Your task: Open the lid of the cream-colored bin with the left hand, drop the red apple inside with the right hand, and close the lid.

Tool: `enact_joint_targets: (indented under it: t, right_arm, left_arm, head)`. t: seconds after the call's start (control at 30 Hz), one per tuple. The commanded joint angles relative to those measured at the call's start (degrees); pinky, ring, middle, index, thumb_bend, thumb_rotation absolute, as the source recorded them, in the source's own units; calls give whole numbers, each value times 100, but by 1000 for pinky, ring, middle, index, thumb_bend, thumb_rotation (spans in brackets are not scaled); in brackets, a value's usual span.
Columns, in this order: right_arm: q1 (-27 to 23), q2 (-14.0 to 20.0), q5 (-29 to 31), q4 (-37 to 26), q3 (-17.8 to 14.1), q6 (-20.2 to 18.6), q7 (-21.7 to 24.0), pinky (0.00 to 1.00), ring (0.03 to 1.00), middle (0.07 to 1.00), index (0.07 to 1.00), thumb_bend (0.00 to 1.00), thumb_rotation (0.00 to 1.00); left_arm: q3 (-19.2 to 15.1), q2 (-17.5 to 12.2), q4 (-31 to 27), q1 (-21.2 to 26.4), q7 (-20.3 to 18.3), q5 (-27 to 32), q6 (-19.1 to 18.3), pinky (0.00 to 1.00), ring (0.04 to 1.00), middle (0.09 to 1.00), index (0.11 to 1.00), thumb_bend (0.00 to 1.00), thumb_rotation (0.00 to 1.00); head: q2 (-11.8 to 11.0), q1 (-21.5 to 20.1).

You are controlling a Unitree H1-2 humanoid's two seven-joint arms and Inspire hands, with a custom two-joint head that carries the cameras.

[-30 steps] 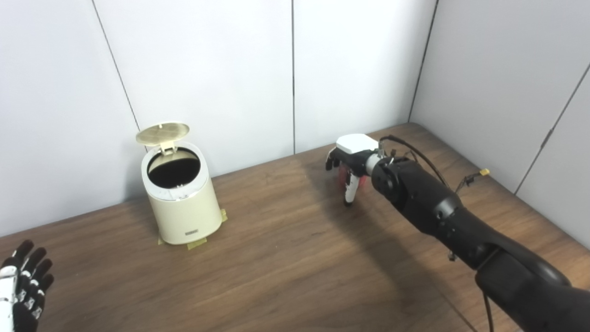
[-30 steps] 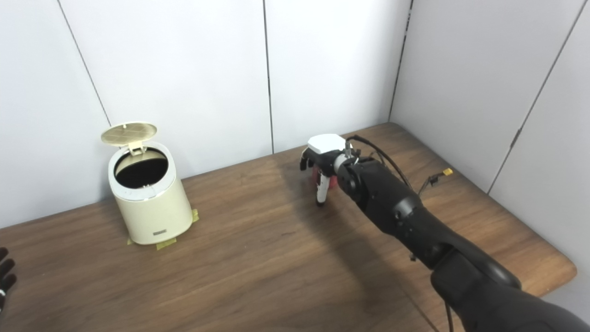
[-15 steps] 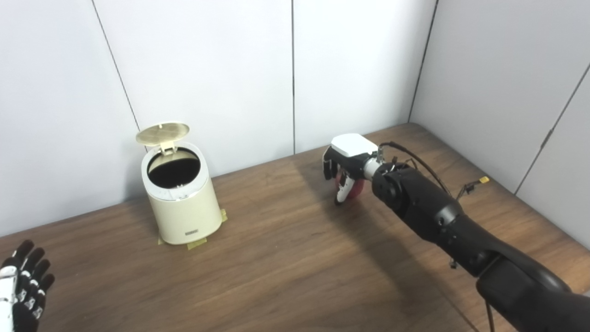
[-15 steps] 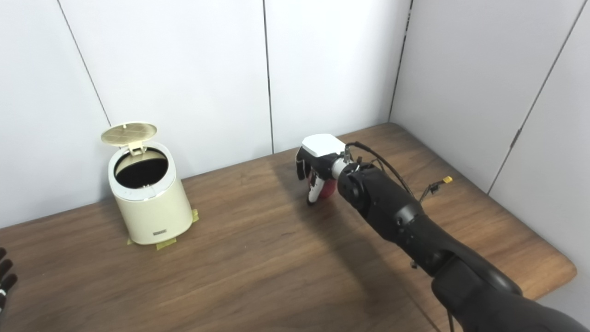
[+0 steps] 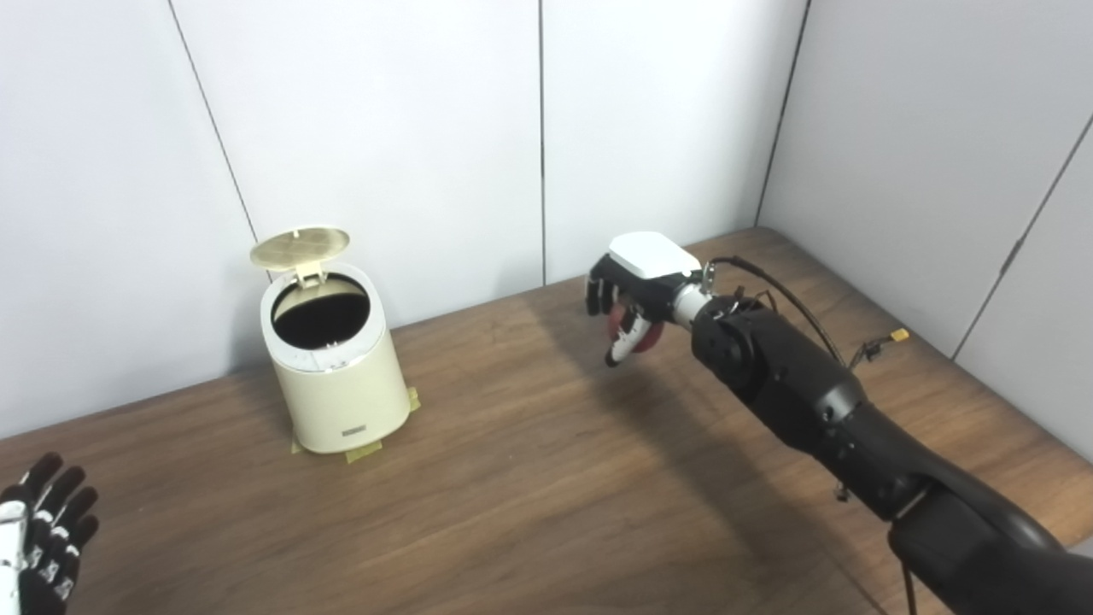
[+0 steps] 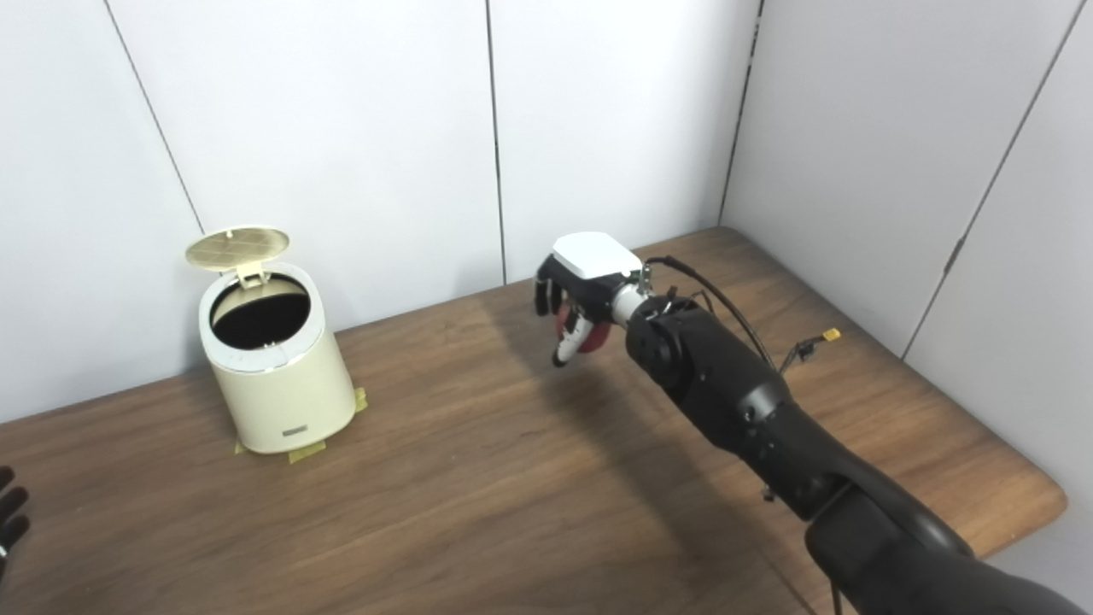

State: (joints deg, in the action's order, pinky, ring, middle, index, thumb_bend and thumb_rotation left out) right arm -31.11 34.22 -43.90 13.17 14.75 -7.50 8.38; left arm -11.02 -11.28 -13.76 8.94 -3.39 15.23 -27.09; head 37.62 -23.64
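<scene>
Fingers of the right hand (image 5: pixel 632 295) curl around the red apple (image 5: pixel 646 336), which sits under the palm with the thumb (image 5: pixel 620 343) against its near side; it seems to be raised off the wooden table (image 5: pixel 529 487). Well apart to the left, the cream-colored bin (image 5: pixel 329 376) stands with its lid (image 5: pixel 300 248) upright. At the lower left corner, the left hand (image 5: pixel 38 538) rests with fingers spread, holding nothing.
</scene>
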Motion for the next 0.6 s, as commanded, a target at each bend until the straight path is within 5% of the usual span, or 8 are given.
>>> enact_joint_targets:
  t: [0.0,0.3,0.43,0.5,0.57]
  right_arm:
    - [-343,16,-33,-376,-135,66,-191,407,389,485,519,517,0]
    - [-601,-344,-158,-1326,-61,453,-234,380,375,485,525,515,0]
    - [-715,-537,-219,-1589,-37,695,-278,532,477,486,473,520,0]
    - [-789,-675,-211,-1708,-39,824,-310,376,398,468,522,516,0]
    - [-873,-855,-276,-1834,-25,827,-309,323,375,462,537,514,0]
  left_arm:
    - [-9,-27,-184,120,-1,6,103,996,960,952,974,283,912]
    - [3,156,34,79,87,-74,311,1000,963,956,967,271,924]
    - [122,261,69,-3,118,-212,376,981,938,939,956,287,891]
    - [199,301,76,-46,128,-323,397,966,932,932,946,314,839]
    - [251,353,139,-64,174,-435,467,950,923,924,937,322,844]
  head:
    - [-8,43]
    - [-176,624]
    - [-259,963]
    - [-293,1096]
    - [-340,1266]
